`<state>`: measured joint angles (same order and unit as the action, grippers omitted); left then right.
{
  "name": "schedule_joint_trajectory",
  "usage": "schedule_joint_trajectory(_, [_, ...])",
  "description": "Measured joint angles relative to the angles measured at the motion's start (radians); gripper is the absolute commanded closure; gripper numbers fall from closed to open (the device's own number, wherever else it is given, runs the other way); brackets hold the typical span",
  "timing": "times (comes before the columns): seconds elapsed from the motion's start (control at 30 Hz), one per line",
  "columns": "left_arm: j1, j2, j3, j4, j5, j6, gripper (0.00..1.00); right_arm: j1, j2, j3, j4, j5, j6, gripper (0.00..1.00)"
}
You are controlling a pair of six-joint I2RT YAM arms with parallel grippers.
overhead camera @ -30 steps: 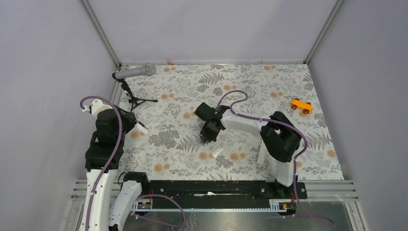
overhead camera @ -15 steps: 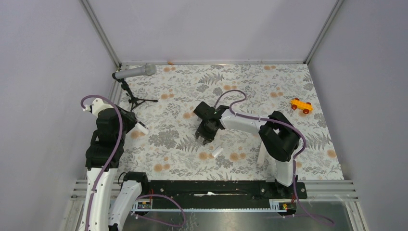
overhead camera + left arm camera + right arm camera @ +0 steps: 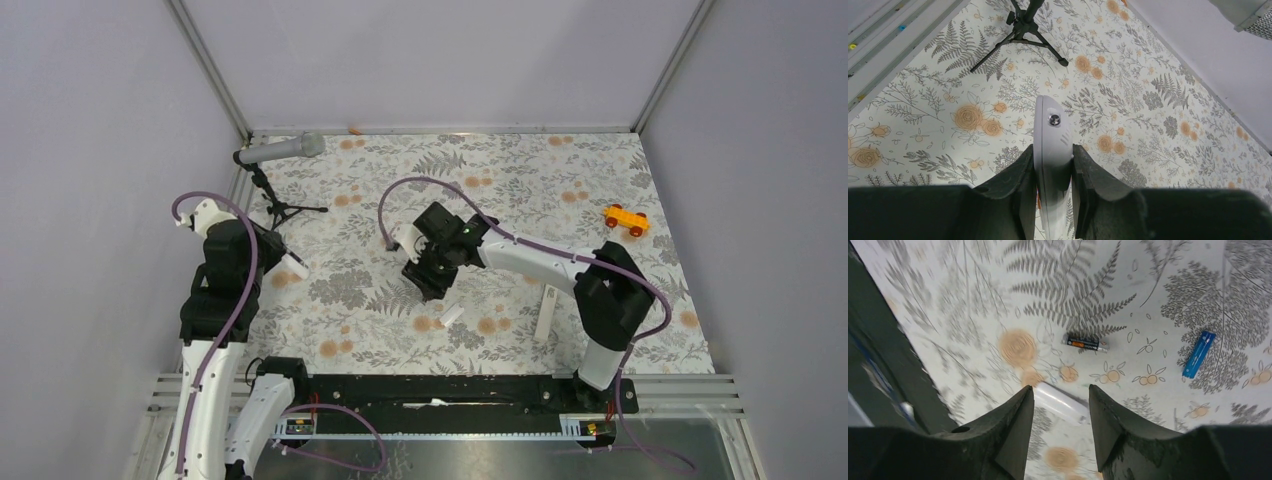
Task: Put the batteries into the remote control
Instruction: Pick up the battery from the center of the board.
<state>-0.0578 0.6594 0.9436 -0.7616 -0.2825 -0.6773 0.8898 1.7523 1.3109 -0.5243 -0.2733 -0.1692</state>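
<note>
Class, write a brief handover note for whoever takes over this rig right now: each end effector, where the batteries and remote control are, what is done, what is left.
Left end effector: shut on the remote control, held edge-on above the table.
Right end effector: open and empty, hovering low over the table near both batteries.
Batteries: the orange-brown battery and the blue battery lie apart on the table, neither gripped.
Done: the remote control is in hand.
Left: pick up each battery and load both into the remote control.
</note>
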Motion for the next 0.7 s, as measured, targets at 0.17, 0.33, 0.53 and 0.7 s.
schedule_joint_trajectory(0.17, [0.0, 0.012, 0.001, 0.0, 0.0, -0.001, 1.0, 0.009, 0.055, -0.039, -0.049, 0.006, -0.344, 0.5])
schedule_joint_trajectory(0.33, [0.0, 0.024, 0.006, 0.0, 0.001, 0.0, 1.0, 0.056, 0.055, -0.164, 0.071, 0.054, -0.498, 0.49])
schedule_joint_trajectory(0.53, [0.0, 0.044, 0.04, -0.002, 0.001, 0.014, 1.0, 0.079, 0.058, -0.206, 0.227, 0.129, -0.601, 0.49])
schedule_joint_trajectory(0.7, [0.0, 0.05, 0.05, 0.0, 0.001, 0.024, 1.0, 0.079, 0.061, -0.203, 0.282, 0.161, -0.645, 0.49])
